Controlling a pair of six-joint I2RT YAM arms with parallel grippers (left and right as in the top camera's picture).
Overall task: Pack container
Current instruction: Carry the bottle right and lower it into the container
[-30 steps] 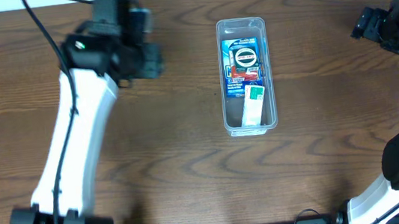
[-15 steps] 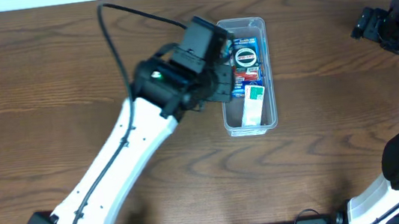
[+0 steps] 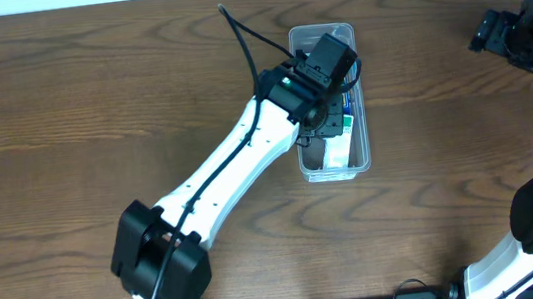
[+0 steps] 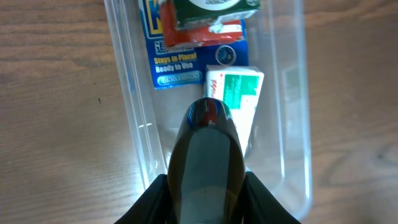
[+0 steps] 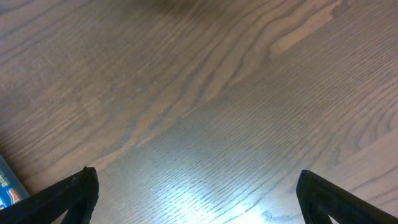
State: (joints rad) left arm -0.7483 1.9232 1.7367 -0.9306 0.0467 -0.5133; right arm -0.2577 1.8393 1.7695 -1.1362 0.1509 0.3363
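Note:
The container [image 3: 362, 154] is a clear plastic bin at the table's centre back. It holds a blue carded package [image 4: 180, 62], a red and green item [image 4: 205, 25] and a white and green box [image 4: 239, 93]. My left gripper [image 3: 327, 122] is over the bin's near half, shut on a dark brown bottle [image 4: 207, 168] that points down into the container [image 4: 292, 124]. The arm hides most of the contents from overhead. My right gripper [image 3: 495, 31] hangs at the far right, open and empty [image 5: 199, 199] over bare wood.
Brown wooden table [image 3: 91, 109] all around. The left arm crosses diagonally from the front left to the bin. A blue corner of something [image 5: 6, 180] shows at the right wrist view's lower left edge.
My left arm has swung from the back left of the table rightward to a spot over the container. The right arm has not moved.

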